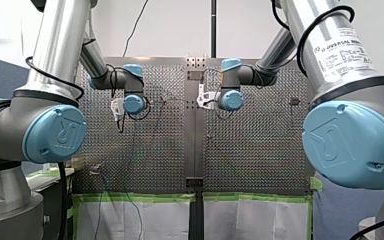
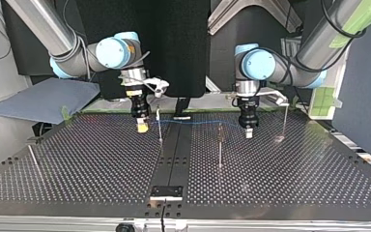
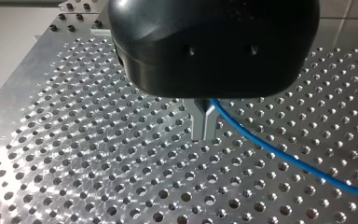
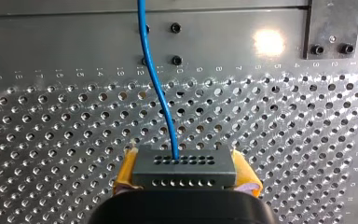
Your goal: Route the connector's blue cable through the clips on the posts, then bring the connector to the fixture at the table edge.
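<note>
Right gripper (image 2: 143, 127) clamps the grey connector (image 4: 184, 172) between yellow pads (image 4: 127, 170), left gripper (image 3: 204, 126) is pinched on the blue cable (image 3: 279, 151) strung between them, no posts (image 2: 220, 145) look threaded, and the fixture (image 2: 166, 192) waits, so routing looks barely begun.

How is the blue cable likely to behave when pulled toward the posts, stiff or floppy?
Probably floppy: the blue cable curves loosely out of the connector. Likely light, since it spans from my right gripper to my left gripper with little sag. It might slide between the narrow metal fingers.
</note>
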You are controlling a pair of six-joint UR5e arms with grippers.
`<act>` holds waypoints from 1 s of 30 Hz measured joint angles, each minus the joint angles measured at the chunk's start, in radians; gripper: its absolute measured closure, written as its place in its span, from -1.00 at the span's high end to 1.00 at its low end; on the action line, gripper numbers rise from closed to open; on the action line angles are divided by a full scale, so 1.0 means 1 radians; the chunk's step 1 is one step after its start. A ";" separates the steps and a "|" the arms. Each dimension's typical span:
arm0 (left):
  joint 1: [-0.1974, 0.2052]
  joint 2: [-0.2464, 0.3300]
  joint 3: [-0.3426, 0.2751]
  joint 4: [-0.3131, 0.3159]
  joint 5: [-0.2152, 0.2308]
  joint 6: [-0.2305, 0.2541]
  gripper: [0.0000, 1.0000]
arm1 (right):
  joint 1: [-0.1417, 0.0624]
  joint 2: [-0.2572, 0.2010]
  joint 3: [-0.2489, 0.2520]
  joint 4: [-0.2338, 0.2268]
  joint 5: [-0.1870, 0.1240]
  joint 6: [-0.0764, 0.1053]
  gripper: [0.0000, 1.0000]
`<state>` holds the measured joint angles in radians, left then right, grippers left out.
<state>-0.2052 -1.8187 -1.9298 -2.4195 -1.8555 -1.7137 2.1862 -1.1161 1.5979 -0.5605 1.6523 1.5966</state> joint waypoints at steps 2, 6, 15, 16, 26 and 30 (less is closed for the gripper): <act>0.002 0.000 0.002 0.002 0.003 0.005 -1.00 | -0.003 0.000 -0.001 0.000 0.000 0.001 -1.00; 0.006 0.000 0.009 0.002 0.008 0.016 -1.00 | -0.005 0.000 -0.005 0.002 0.002 0.001 -1.00; 0.009 0.000 0.028 -0.007 0.015 0.020 -1.00 | -0.007 0.000 -0.009 -0.001 0.004 0.005 -1.00; 0.010 0.000 0.029 -0.008 0.016 0.020 -1.00 | -0.007 0.000 -0.009 -0.001 0.004 0.005 -1.00; 0.014 -0.004 0.044 -0.011 0.035 0.020 -1.00 | -0.011 0.000 -0.026 0.003 0.003 0.006 -1.00; 0.016 -0.021 0.068 -0.029 0.040 0.020 -1.00 | -0.012 0.001 -0.031 0.003 0.004 0.006 -1.00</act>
<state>-0.1897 -1.8401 -1.8621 -2.4486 -1.8152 -1.6934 2.1745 -1.1151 1.5665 -0.5571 1.6566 1.6029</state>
